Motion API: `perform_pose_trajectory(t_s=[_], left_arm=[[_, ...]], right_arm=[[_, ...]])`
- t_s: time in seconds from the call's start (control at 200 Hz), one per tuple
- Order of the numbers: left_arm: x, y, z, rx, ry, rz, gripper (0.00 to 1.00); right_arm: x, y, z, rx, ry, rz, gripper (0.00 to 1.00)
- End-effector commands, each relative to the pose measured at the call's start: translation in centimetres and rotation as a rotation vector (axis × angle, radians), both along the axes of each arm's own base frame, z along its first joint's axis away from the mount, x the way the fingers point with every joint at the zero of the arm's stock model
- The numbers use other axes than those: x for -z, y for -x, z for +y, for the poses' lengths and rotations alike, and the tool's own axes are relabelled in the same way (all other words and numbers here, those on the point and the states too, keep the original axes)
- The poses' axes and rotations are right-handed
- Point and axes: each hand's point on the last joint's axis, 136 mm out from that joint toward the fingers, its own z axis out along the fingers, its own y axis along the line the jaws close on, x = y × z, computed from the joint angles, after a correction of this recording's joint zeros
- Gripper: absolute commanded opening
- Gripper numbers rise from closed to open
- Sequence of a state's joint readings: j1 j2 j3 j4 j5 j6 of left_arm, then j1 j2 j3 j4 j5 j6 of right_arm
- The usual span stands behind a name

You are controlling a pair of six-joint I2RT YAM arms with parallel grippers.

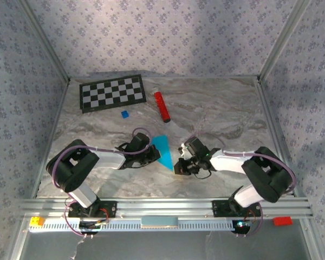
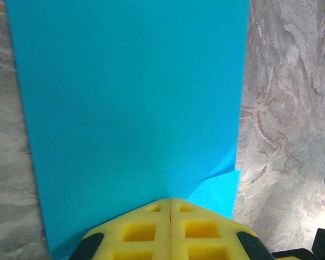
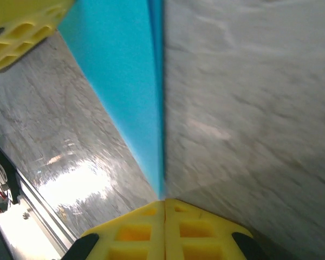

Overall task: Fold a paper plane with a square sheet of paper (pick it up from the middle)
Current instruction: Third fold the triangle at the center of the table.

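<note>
over on the left, a checkerboard mat (image 1: 111, 93) and a tiny blue block (image 1: 124, 114) sit at the back of the marbled counter (image 1: 222, 114), well away from the action. now the left claw (image 1: 151, 153): its wrist view has the yellow waffle pads (image 2: 170, 219) pressed flat together, and it looks clamped on the wide end of the cyan paper (image 2: 130, 103), with a small folded flap peeking out at the right. mid-counter, the paper (image 1: 162, 150) is no longer a square. it's a smooth, matte wedge, broad at the far end and narrowing to a sharp point near the arms, with a red cylinder (image 1: 162, 106) lying beyond it. on the right, the right claw (image 1: 179, 164) has its pads (image 3: 164, 219) closed too, the blue fold line running straight into the seam. that view is blurry, but i'd say it grips the tip. judgement: nose folds in, centre crease forming, wings left to do.
</note>
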State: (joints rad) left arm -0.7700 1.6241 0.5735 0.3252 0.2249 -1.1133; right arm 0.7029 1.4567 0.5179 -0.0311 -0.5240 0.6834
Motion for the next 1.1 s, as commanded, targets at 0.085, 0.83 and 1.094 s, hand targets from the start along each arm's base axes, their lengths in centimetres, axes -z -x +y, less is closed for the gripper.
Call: perform_pose_trajectory(t_s=[0.085, 0.83, 1.094], left_arm=[[2.4, 0.9, 1.3, 0.04, -0.098, 0.051, 0.0], [-1.9, -1.0, -1.2, 0.077, 0.023, -0.015, 0.08], [-4.3, -0.3, -2.4, 0.098, 0.04, -0.032, 0.0]], right_arm=[[-4.7, -1.3, 0.6, -0.024, -0.102, -0.106, 0.08], [2.6, -1.9, -0.1, 0.052, 0.072, 0.09, 0.02], [2.9, -2.3, -0.2, 0.08, 0.102, 0.096, 0.01]])
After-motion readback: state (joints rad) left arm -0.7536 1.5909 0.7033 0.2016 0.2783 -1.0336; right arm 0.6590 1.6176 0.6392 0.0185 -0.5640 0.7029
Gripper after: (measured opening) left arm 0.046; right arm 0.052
